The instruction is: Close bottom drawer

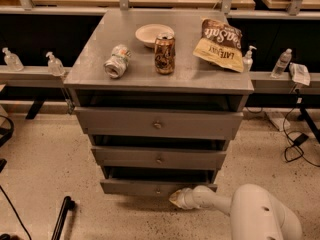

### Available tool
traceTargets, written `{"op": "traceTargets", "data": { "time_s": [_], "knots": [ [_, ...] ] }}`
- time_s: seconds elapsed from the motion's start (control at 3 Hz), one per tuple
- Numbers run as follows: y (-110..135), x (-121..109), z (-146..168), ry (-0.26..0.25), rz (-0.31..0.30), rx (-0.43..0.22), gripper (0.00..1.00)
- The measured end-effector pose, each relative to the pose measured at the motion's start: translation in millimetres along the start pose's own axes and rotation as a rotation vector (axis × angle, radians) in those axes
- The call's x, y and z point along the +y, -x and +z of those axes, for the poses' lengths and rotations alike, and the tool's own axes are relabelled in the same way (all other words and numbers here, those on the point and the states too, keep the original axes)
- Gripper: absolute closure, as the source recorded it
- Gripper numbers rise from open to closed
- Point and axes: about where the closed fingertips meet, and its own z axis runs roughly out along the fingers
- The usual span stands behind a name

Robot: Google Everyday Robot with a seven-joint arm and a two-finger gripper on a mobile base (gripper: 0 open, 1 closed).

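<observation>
The bottom drawer (135,187) is the slimmest grey front with a small round knob (158,190), lowest of the cabinet's three, and it stands pulled out a little. My gripper (174,198) is at the end of the white arm (210,200), low by the floor. It sits right at the drawer's front, just right of the knob and at its lower edge. The mid-sized drawer (159,158) and the widest drawer (158,124) above also stand slightly out.
On the cabinet top (95,64) are a crushed can (117,61), a brown can (164,53), a white bowl (152,34) and a chip bag (220,44). Small bottles (54,64) stand on the side ledges. Cables (295,144) lie on the floor at right.
</observation>
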Motion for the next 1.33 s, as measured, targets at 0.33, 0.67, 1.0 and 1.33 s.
{"op": "traceTargets", "data": {
  "time_s": [0.33, 0.67, 1.0, 1.33],
  "knots": [
    [1.1, -22.1, -1.5, -0.020, 0.025, -0.001, 1.00],
    [1.1, -22.1, -1.5, -0.020, 0.025, -0.001, 1.00],
    [2.6, -39.6, -6.1, -0.031, 0.048, -0.018, 1.00],
    [2.8, -44.1, -8.0, -0.034, 0.056, -0.024, 1.00]
  ]
}}
